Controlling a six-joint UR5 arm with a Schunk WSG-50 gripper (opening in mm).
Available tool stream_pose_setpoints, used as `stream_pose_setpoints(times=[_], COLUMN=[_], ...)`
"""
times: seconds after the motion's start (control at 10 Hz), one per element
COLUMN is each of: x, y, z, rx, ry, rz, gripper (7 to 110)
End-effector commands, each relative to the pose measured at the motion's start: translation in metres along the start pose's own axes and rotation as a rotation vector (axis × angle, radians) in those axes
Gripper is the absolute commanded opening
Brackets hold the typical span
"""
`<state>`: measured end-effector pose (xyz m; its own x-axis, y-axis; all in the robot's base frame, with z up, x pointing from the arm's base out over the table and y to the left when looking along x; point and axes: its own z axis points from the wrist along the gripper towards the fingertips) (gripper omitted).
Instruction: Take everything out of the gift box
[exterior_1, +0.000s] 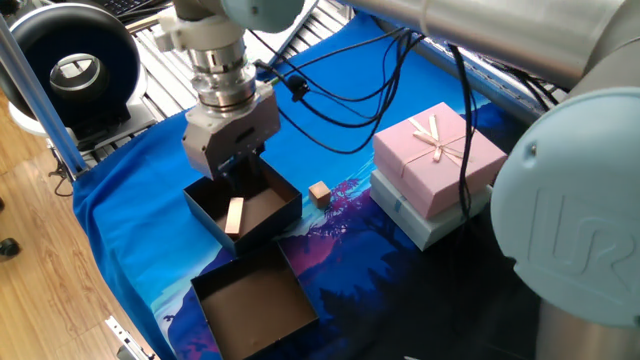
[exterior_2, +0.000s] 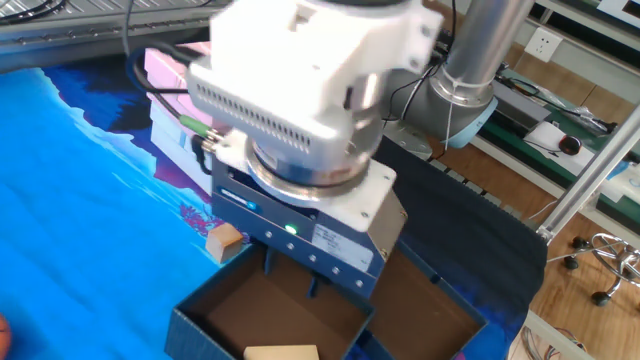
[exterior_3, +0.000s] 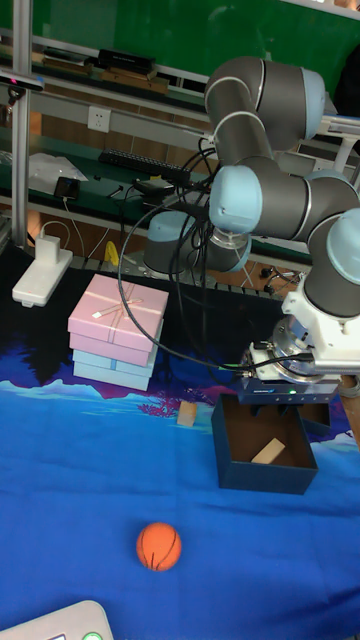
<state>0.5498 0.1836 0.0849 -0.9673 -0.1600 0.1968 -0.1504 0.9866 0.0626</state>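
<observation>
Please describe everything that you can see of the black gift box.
The gift box is a square cardboard box, open at the top, with black walls and a brown floor. It stands upright on the blue cloth, and its corner meets a shallower brown tray. One pale wooden bar lies inside. The pincer hovers above its far edge.

The arm bends down steeply, wrist vertical, pincer (exterior_1: 237, 167) pointing straight down. Its fingers (exterior_1: 247, 160) are barely visible; their gap cannot be judged.
</observation>
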Motion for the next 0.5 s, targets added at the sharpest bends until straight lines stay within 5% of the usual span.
stream_pose_setpoints(times=[0.0,0.1,0.2,0.3,0.4], x=[-0.008,-0.012,-0.023,-0.058,-0.084], y=[0.01,0.007,0.003,0.001,-0.012], z=[0.001,0.004,0.017,0.031,0.031], rx=[-0.012,-0.013,-0.022,-0.044,-0.01], ry=[-0.033,-0.031,-0.032,-0.14,-0.236], rz=[0.041,0.052,0.061,0.071,0.158], gripper=[44,22,22,22,22])
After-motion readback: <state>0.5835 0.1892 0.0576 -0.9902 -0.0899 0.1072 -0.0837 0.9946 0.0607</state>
